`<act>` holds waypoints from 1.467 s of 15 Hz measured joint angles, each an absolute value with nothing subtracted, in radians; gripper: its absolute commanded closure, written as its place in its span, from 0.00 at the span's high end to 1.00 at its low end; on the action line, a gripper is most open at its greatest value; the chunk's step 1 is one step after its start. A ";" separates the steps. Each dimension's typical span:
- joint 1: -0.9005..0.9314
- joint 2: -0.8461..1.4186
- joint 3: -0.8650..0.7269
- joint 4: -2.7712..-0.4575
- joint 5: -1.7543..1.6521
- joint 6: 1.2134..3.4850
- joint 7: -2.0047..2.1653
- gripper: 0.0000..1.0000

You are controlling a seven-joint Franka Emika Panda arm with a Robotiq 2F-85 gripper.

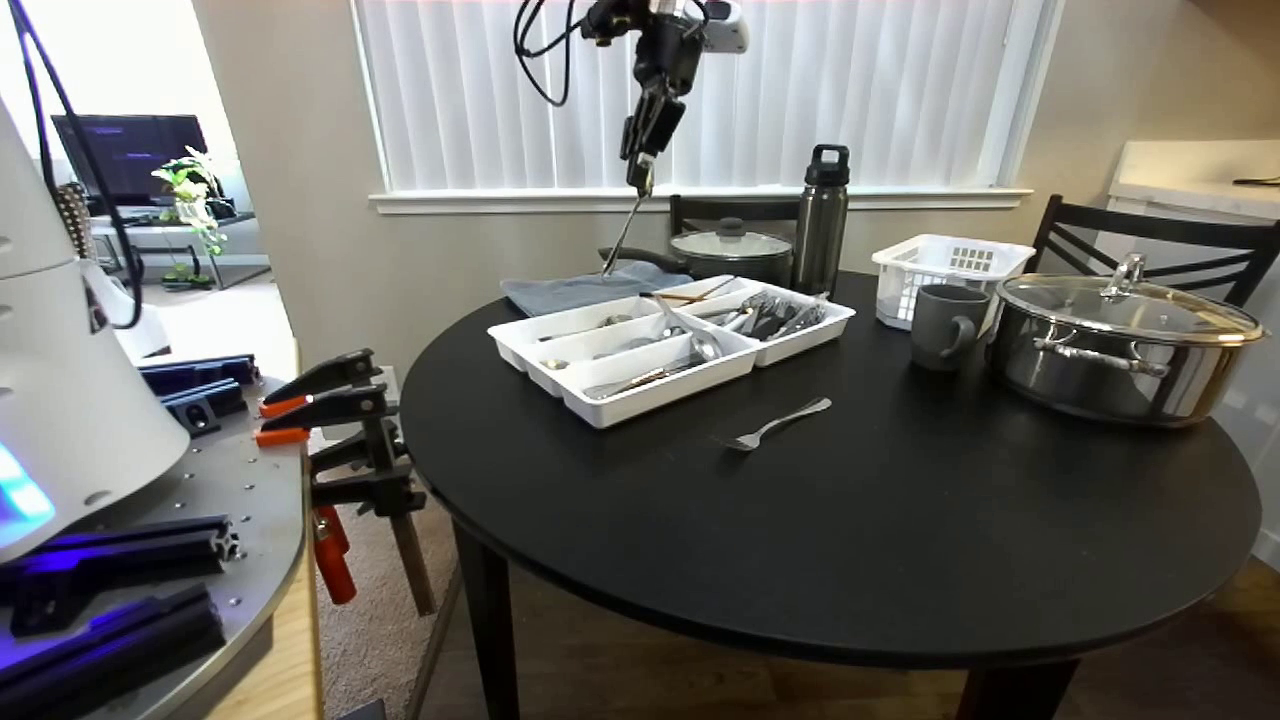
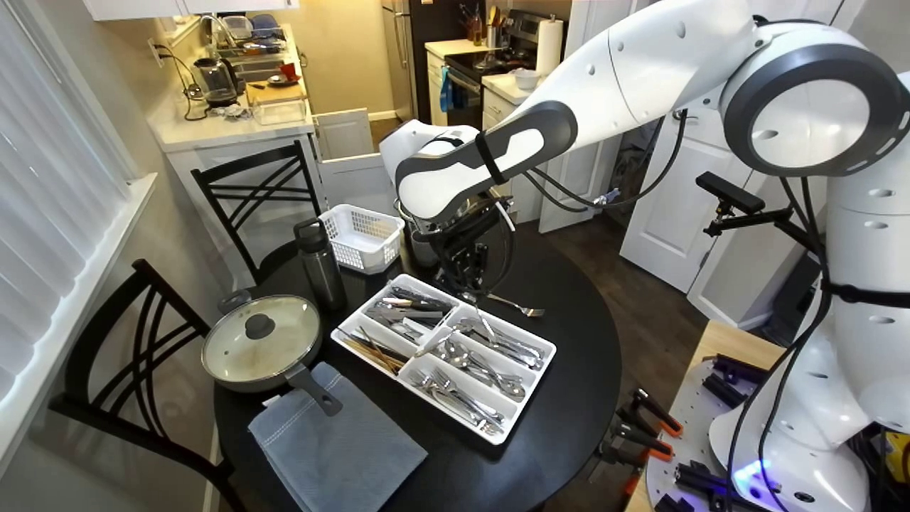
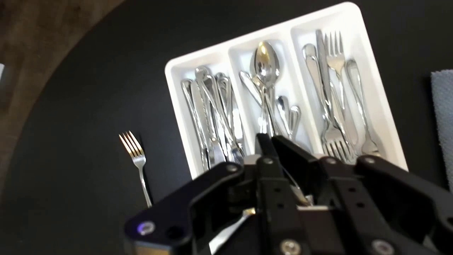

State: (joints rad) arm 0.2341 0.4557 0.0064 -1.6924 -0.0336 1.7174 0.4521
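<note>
A: Somebody's home, surely. The round black table point(image 1: 900, 520) beneath the jaws has chairs point(image 1: 1160, 229) around it and a divided cutlery tray point(image 3: 299, 78) on top.

B: With a kitchen attached. Well beyond the jaws in an exterior view there's a counter point(image 2: 178, 131) with a glass kettle point(image 2: 213, 82), a stove point(image 2: 466, 98) and a paper towel roll point(image 2: 549, 46).

A: And vertical blinds point(image 1: 480, 100) hang behind the jaws in an exterior view; far to their left, a carpeted room has a flat screen point(image 1: 135, 150) and a leafy plant point(image 1: 190, 190).

B: Those bar clamps point(image 1: 365, 490), low and left of the jaws there, look more like a workshop.

A: True, but they grip a wooden bench point(image 1: 270, 670) right beside that table.
</note>
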 measured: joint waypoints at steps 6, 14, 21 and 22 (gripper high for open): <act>0.190 0.459 -0.052 -1.689 -0.078 1.524 0.464 0.02; 0.125 0.651 -0.111 -1.636 -0.152 1.527 0.482 0.02; 0.104 0.848 -0.149 -1.506 -0.152 1.537 0.483 0.02; 0.104 0.861 -0.151 -1.491 -0.152 1.544 0.483 0.02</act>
State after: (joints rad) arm 0.1040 0.8611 -0.1509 -1.4914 -0.1522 1.5437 0.4832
